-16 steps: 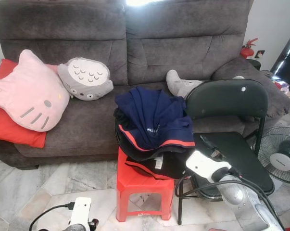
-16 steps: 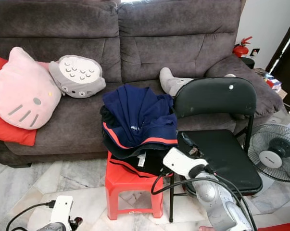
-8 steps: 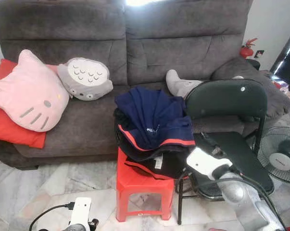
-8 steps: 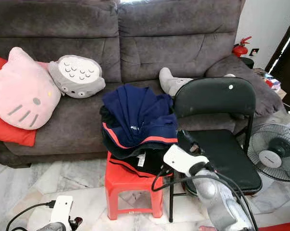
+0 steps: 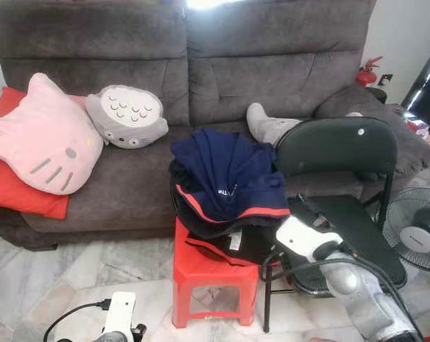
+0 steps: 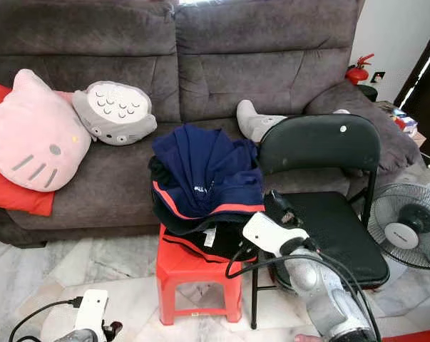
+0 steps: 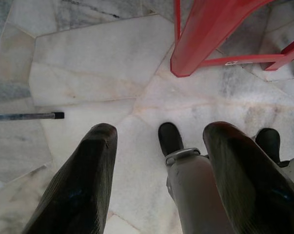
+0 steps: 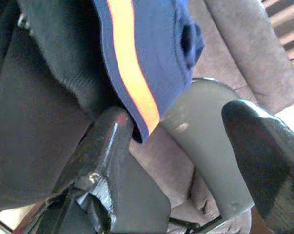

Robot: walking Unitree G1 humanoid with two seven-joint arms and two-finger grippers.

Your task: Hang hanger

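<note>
Right gripper (image 8: 173,161) spread, empty, angled at navy garment (image 5: 229,178) edge on red stool (image 5: 215,274), likely seeking hanger. Left gripper (image 7: 159,165) spread, idle over floor.

The red stool (image 5: 213,274) has its seat mostly hidden beneath the heaped clothes (image 5: 227,189), and no hanger can be made out among them. The grey plush (image 6: 256,122) on the sofa is partly hidden behind the black chair (image 6: 321,146). At the right, the fan (image 5: 416,229) is cut off by the edge, and the right gripper (image 8: 178,161) has one finger's tip in plain sight beside the navy hem.
</note>
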